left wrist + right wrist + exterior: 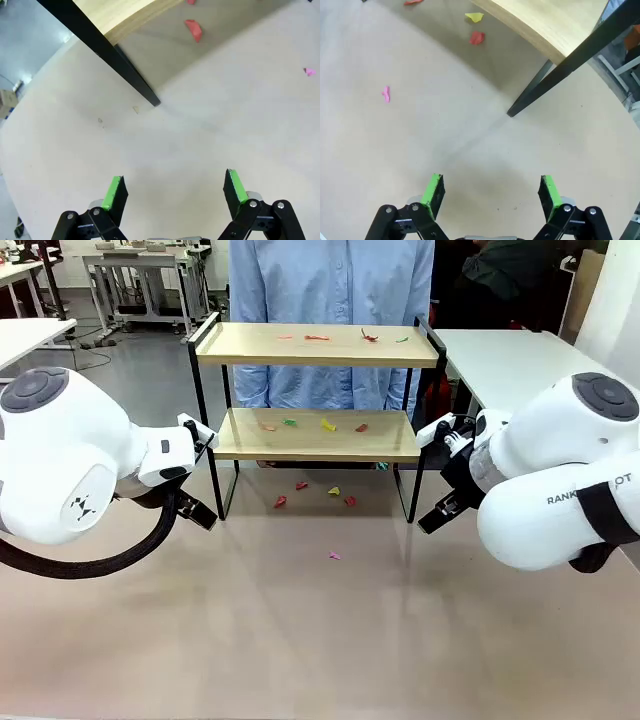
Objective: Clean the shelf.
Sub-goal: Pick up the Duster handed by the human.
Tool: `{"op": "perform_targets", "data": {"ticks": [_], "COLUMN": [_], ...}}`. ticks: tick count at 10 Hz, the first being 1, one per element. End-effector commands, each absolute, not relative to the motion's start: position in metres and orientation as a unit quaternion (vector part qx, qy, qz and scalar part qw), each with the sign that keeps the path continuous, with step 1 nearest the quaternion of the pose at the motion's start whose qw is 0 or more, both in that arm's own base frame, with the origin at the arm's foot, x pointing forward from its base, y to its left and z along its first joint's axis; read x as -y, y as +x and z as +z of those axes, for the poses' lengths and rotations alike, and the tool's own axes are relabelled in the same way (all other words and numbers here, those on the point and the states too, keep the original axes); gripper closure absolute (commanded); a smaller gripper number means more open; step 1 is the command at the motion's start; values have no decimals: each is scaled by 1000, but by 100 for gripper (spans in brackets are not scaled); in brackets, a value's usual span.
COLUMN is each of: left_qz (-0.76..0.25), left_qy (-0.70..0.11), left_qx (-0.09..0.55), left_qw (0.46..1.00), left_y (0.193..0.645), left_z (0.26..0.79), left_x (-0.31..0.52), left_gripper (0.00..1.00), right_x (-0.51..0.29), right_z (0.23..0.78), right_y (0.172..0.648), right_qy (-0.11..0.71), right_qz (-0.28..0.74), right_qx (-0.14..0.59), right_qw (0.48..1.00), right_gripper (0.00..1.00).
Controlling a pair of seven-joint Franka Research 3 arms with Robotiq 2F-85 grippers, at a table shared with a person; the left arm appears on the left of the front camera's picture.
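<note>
Shelf (300,347) on beige table (300,640), scraps (334,555), lab (130,280) behind, L hand (175,176) and R hand (491,176) spread

Bright, even indoor light fills all three views, seemingly from overhead. The shelf (250,345) throws a soft, diffuse shadow onto the table (320,640) beneath it. In the wrist views a faint blurred streak of shadow runs from each black leg (104,51) (570,69). Straight lines bow strongly near the wrist views' edges. The front view is sharp, without harsh glare.
</note>
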State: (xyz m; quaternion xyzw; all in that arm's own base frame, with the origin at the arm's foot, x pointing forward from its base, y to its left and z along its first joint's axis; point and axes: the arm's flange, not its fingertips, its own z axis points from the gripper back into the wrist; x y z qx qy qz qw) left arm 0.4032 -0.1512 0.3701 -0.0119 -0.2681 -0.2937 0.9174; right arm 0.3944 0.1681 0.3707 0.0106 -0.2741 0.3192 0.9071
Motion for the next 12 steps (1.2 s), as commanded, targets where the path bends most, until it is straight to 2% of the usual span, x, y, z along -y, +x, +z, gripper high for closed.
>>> {"op": "perform_targets", "data": {"ticks": [1, 10, 12], "left_qz": [-294, -294, -321], "left_qy": [-12, -12, -60], "left_qx": [268, 268, 257], "left_qw": [917, 917, 910], "left_y": [403, 403, 413], "left_z": [370, 370, 423], "left_x": [151, 151, 137], "left_gripper": [0, 0, 0], "right_x": [-168, -168, -160], "right_z": [371, 371, 416], "right_y": [394, 394, 407], "right_qy": [11, 10, 52], "right_qz": [319, 320, 333], "right_qx": [274, 274, 289], "right_qw": [907, 907, 896], "right_gripper": [0, 0, 0]}}
